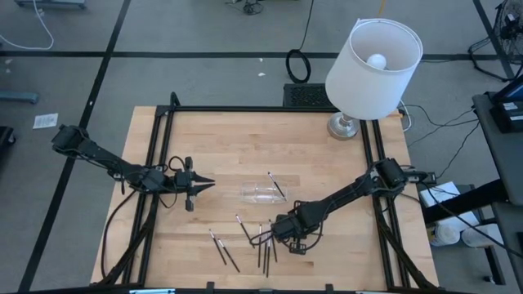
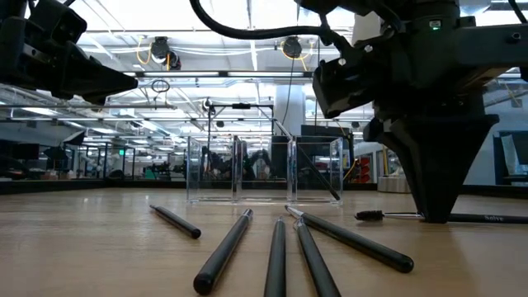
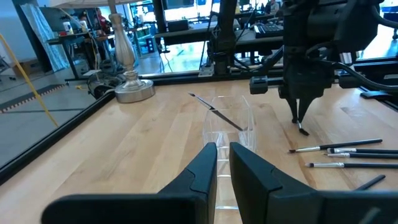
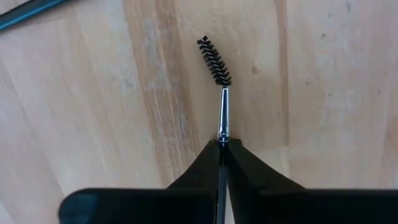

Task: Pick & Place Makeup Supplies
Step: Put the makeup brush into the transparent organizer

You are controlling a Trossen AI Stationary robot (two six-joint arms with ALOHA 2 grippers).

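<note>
Pale wood bench [image 1: 327, 171], framed in black rails, carrying the following.

Item: clear plastic tray [image 1: 263, 193], mid-bench, with one makeup stick [image 1: 276, 185] leaning across its rim at a slant.

Item: loose makeup sticks [image 1: 265, 249] (thin, dark, pale-tipped), scattered on the near side of the bench in front of the tray; in the low view four [image 2: 276, 252] lie fanned out side by side, and another [image 2: 175, 220] lies apart from them.

Item: right end effector [image 1: 274, 233], down over the scattered sticks, fingers closed on a spoolie brush [image 4: 219, 81]; the silver ferrule and black bristle head stick out past the fingertips, just above the wood.

Item: left end effector [image 1: 204, 184], held above the bench beside the tray and pointing toward it, fingers nearly together with a narrow gap, holding nothing.

Item: white-shaded table lamp [image 1: 372, 61] on a silver base, at the far right corner of the bench.
</note>
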